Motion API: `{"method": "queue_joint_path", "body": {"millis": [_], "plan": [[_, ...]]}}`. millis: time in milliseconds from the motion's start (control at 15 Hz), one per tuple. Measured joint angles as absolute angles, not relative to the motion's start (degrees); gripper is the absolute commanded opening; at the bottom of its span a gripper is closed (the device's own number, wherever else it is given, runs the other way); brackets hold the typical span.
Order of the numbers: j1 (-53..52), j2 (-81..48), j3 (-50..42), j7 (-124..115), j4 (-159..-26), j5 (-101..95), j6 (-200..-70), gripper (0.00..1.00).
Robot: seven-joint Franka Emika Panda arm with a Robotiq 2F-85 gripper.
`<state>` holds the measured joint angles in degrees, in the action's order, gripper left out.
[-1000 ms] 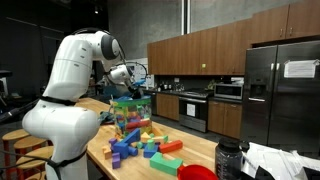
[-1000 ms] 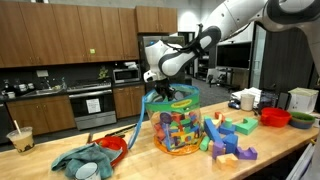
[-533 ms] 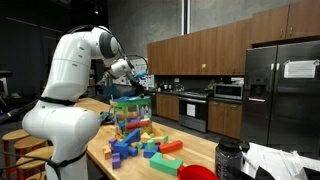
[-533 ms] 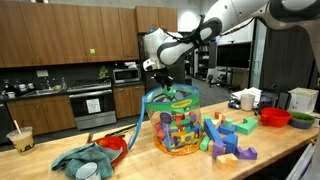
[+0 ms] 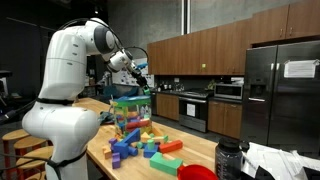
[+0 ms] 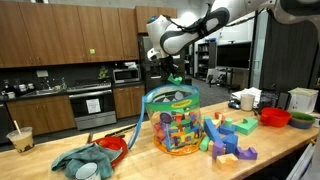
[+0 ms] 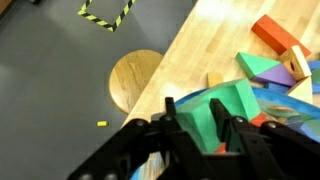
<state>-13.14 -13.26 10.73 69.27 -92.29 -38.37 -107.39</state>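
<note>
The gripper (image 6: 173,75) is closed on a green block (image 7: 214,113), holding it in the air just above the open top of a clear tub (image 6: 172,124) filled with coloured blocks. The tub stands on the bench (image 6: 35,158) near one long edge, with loose blocks (image 6: 228,138) beside it.

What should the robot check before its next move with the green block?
1. Gripper shut on the block: ok.
2. Block above the bin rim, not touching it: ok.
3. Grip tight enough to carry: cannot tell.
4. Bare table for setting down: ok.
5. Loose blocks lie well below the gripper: ok.
</note>
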Motion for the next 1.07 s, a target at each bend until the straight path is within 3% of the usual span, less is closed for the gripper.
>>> {"method": "queue_joint_path", "body": {"millis": [533, 1067], "plan": [[-12.95, -7.91, 10.66, 63.56, -95.26, -38.37, -98.41, 0.13], [-10.86, 3.33, 10.02, 53.92, -107.45, -38.48, -94.16, 0.13]]}}
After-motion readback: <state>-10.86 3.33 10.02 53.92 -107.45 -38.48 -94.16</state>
